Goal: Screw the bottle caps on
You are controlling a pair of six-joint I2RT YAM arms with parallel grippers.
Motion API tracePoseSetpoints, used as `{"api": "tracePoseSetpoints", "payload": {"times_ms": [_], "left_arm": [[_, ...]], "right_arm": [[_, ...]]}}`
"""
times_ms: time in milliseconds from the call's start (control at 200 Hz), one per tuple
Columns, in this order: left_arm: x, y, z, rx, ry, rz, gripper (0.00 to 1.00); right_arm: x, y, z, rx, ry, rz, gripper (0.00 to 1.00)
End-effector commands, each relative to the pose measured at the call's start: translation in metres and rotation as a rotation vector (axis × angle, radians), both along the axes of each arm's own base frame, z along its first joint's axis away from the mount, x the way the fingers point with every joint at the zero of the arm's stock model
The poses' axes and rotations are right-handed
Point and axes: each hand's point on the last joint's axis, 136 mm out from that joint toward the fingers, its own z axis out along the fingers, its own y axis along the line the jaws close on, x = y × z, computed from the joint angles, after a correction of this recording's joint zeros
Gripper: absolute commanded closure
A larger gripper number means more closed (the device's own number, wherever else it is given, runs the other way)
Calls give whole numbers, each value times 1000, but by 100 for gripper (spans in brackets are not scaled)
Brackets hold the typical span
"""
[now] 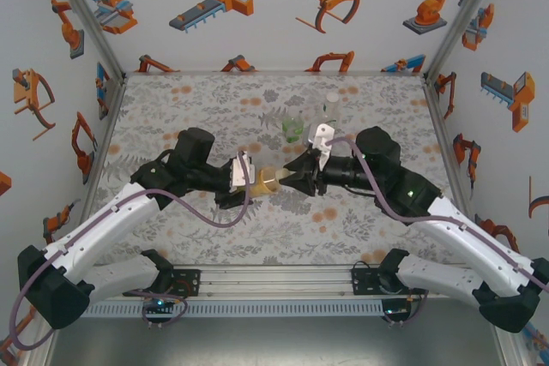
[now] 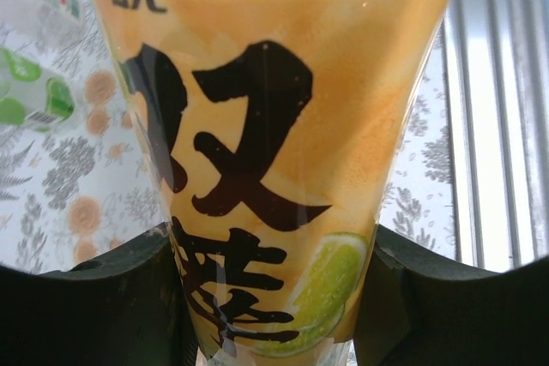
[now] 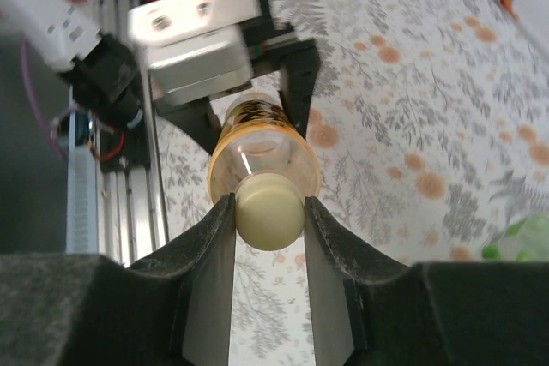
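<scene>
Amber bottle (image 1: pixel 268 180) clamped sideways in left claw (image 1: pixel 249 181) — right claw (image 1: pixel 289 179) facing, pinching pale cap (image 3: pixel 268 210).

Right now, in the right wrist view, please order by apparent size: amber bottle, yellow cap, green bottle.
1. amber bottle
2. yellow cap, enlarged by nearness
Green bottle: cut by the frame edge, so unranked.

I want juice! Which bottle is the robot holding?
The amber bottle, sideways between the left end effector and right end effector. The green bottle and clear bottle sit on the table behind.
</scene>
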Motion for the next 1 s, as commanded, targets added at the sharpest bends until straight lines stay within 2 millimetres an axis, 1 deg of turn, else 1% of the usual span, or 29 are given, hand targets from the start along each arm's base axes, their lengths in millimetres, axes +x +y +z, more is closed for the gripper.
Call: {"api": "tracePoseSetpoints", "payload": {"times_ms": [0, 80, 190, 385, 516, 586, 686, 996], "left_arm": [[14, 0, 15, -20, -79, 60, 100], [25, 4, 16, -18, -122, 123, 100], [34, 9, 18, -17, -160, 179, 100], [46, 14, 14, 14, -175, 244, 100], [51, 16, 14, 24, -185, 273, 100], [53, 17, 13, 31, -185, 284, 100], [53, 16, 13, 30, -184, 283, 100], [49, 15, 15, 18, -182, 263, 100]], "right_arm": [[55, -20, 12, 154, 192, -366, 100], [68, -28, 2, 180, 313, -475, 100], [78, -31, -8, 242, 484, -570, 100], [84, -26, -22, 346, 765, -641, 100], [84, -22, -35, 361, 908, -676, 100], [83, -20, -37, 372, 943, -674, 100], [82, -17, -37, 362, 949, -660, 100], [77, -16, -29, 322, 885, -614, 100]]}}
